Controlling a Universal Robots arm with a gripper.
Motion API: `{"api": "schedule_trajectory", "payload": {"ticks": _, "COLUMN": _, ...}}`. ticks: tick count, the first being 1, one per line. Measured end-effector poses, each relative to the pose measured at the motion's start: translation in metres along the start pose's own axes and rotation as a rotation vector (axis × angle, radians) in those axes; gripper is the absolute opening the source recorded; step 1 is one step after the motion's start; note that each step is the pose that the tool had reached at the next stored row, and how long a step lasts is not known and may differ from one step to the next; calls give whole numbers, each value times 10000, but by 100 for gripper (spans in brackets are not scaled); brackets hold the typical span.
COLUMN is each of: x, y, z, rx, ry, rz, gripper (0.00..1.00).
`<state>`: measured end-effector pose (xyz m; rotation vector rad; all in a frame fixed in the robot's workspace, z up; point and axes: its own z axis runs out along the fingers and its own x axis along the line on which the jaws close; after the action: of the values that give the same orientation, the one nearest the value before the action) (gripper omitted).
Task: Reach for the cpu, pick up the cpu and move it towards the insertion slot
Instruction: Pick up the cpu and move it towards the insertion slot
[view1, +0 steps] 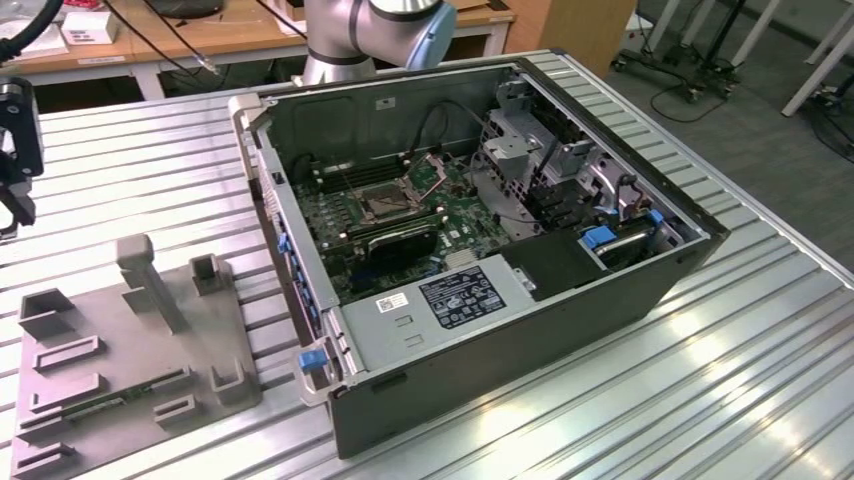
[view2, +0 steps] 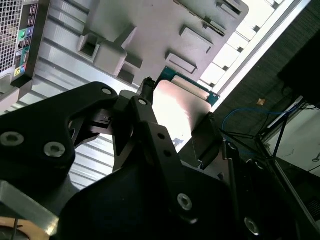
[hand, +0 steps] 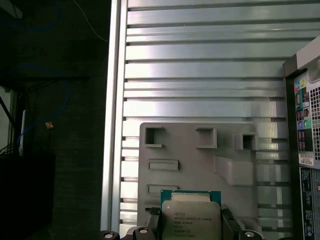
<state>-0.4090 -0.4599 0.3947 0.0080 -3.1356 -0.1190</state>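
The cpu (hand: 190, 218), a thin square chip with a pale metal face and green rim, sits between my gripper's (hand: 190, 222) two black fingers (hand: 151, 220), which press on its opposite edges. In the second wrist view the cpu (view2: 177, 106) glares bright, with my gripper (view2: 176, 114) shut on it above the grey fixture plate (view2: 150, 30). In the exterior view my gripper (view1: 12, 195) hangs at the far left, above the ribbed table and well away from the case. The insertion slot (view1: 380, 203), a dark socket in a silvery frame, lies on the green board inside the open computer case (view1: 534, 300).
A grey fixture plate (view1: 134, 345) with raised blocks and pockets lies on the ribbed metal table (view1: 747, 380) at the exterior view's left, and a green memory stick lies in one pocket. The case's side wall (view1: 267, 190) stands between the plate and the socket. The arm's base (view1: 360, 40) rises behind the case.
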Motion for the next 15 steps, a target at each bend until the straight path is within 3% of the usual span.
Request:
{"api": "schedule_trajectory", "payload": {"ticks": 6, "x": -120, "y": -1, "z": 0, "rx": 0, "ry": 0, "rz": 0, "gripper": 54}}
{"api": "schedule_trajectory", "payload": {"ticks": 15, "x": -133, "y": 0, "z": -10, "rx": 1, "ry": 2, "rz": 0, "gripper": 54}}
